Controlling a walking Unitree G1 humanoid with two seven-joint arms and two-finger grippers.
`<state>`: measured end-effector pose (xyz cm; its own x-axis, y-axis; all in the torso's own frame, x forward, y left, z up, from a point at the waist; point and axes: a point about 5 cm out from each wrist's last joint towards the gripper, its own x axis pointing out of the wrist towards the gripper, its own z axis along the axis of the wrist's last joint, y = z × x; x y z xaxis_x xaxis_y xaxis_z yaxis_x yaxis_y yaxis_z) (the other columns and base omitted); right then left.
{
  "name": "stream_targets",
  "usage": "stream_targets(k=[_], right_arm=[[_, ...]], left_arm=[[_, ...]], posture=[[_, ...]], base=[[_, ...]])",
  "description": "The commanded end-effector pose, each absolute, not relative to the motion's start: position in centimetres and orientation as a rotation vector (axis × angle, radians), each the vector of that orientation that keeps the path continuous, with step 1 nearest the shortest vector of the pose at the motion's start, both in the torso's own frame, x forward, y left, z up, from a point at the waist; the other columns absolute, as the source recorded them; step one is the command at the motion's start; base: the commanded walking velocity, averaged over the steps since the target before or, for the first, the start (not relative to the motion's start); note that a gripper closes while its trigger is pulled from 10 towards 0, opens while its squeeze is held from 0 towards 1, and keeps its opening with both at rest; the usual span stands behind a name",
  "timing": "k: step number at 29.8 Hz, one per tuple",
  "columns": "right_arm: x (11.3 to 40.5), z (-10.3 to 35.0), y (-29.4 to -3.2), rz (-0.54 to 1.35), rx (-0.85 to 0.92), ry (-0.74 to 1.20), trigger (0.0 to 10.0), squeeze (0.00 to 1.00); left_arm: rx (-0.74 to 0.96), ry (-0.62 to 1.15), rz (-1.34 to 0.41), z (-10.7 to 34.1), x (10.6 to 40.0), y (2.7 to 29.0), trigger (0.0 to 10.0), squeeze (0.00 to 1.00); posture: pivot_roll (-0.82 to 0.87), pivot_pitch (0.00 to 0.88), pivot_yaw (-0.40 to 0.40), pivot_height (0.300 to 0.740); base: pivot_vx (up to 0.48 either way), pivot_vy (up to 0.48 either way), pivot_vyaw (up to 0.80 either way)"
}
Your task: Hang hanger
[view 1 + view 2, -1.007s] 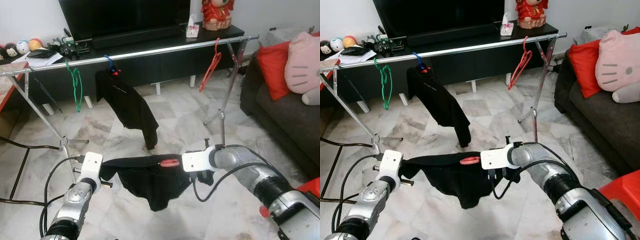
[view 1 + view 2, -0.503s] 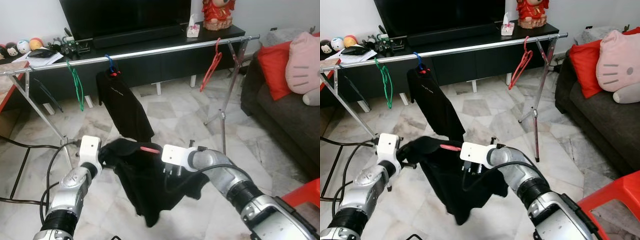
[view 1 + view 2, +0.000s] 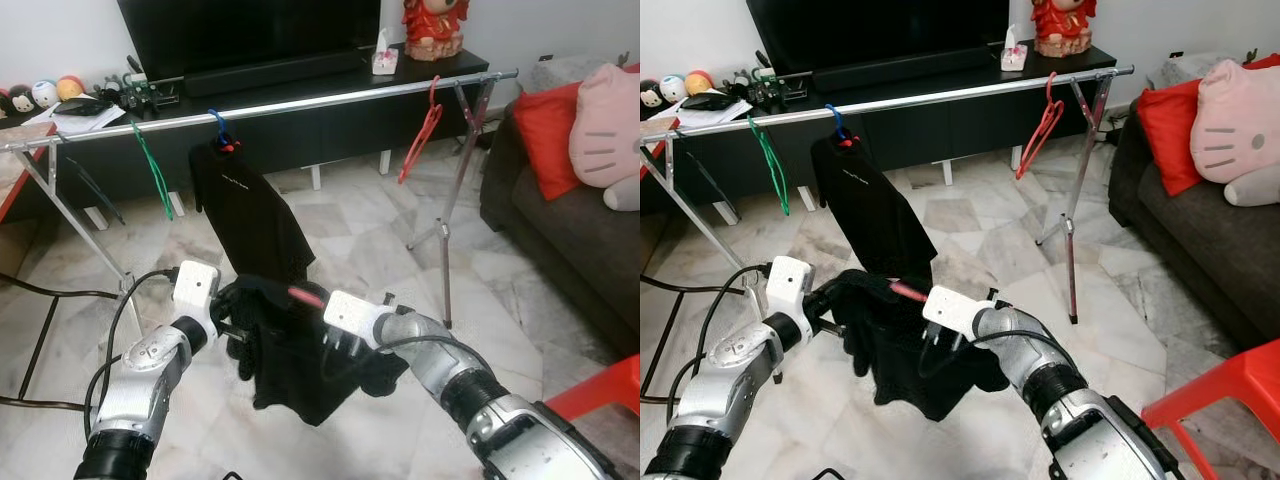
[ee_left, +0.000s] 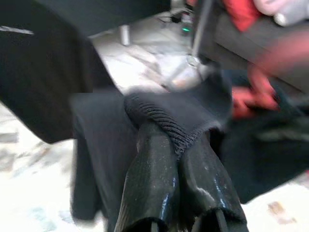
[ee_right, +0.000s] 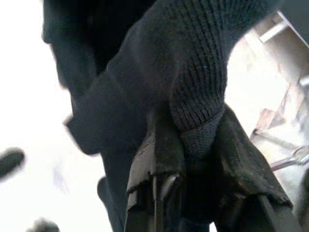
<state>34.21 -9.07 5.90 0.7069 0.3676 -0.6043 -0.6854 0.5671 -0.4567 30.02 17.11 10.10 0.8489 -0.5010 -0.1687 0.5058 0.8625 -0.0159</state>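
Two grippers share one load: we hold a black garment (image 3: 290, 350) bunched low in front of us, with a pink-red hanger (image 3: 305, 296) poking out of its top between our wrists. Our left gripper (image 4: 176, 145) is pinched tight on a ribbed edge of the cloth, and our right gripper (image 5: 186, 145) is likewise clamped on a knitted fold.

What matters for the hang is that the rail (image 3: 300, 100) lies ahead of us and well above the hanger, running across our view from left to right. The hanger's visible bar slants down to the right, and we cannot make out its hook. On the rail, a green hanger (image 3: 152, 170) and another black garment (image 3: 245, 215) take the left stretch, and a red hanger (image 3: 422, 135) sits near the right end. We judge the free span between them to be the target, slightly nearer our right arm, so the garment must go up and forward.
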Motion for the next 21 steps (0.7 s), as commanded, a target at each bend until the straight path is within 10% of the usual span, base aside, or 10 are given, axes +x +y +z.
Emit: stream_targets(k=[1, 7, 8, 10, 15, 16, 17, 21], right_arm=[[35.0, 7.1, -8.5, 0.604, -0.614, 0.45, 0.0, 0.0], [35.2, 7.6, -7.6, 0.58, -0.367, 0.447, 0.0, 0.0], [35.2, 7.7, -7.5, 0.589, -0.363, 0.443, 0.0, 0.0], [35.4, 8.0, -7.2, 0.594, -0.349, 0.43, 0.0, 0.0], [35.6, 8.4, -6.9, 0.613, -0.321, 0.405, 0.0, 0.0], [35.6, 8.6, -6.8, 0.618, -0.321, 0.394, 0.0, 0.0], [35.7, 8.6, -6.7, 0.616, -0.321, 0.389, 0.0, 0.0], [35.8, 8.8, -6.7, 0.617, -0.318, 0.379, 0.0, 0.0]], left_arm=[[0.036, 0.166, -0.57, 10.6, 29.7, 17.1, 0.0, 0.0], [0.059, 0.203, -0.698, 10.9, 28.6, 16.2, 0.4, 0.0], [0.057, 0.204, -0.695, 10.9, 28.6, 16.3, 1.8, 0.0], [0.073, 0.216, -0.673, 10.8, 28.7, 16.6, 9.1, 0.0], [0.089, 0.242, -0.671, 10.3, 28.5, 16.9, 10.0, 0.0], [0.08, 0.256, -0.693, 10.2, 28.2, 16.8, 10.0, 0.65], [0.077, 0.261, -0.697, 10.2, 28.1, 16.7, 10.0, 1.0], [0.082, 0.269, -0.719, 10.3, 27.7, 16.6, 10.0, 1.0]], posture=[[-0.08, 0.0, 0.101, 0.74], [-0.07, 0.0, 0.101, 0.74], [-0.07, 0.0, 0.101, 0.74], [-0.07, 0.0, 0.101, 0.74], [-0.07, 0.0, 0.1, 0.74], [-0.07, 0.0, 0.1, 0.74], [-0.07, 0.0, 0.099, 0.74], [-0.07, 0.0, 0.095, 0.74]], base=[[0.0, 0.0, 0.0], [0.0, 0.0, 0.0], [0.0, 0.0, 0.0], [0.0, 0.0, 0.0], [0.0, 0.0, 0.0], [0.0, 0.0, 0.0], [0.0, 0.0, 0.0], [0.0, 0.0, 0.0]])
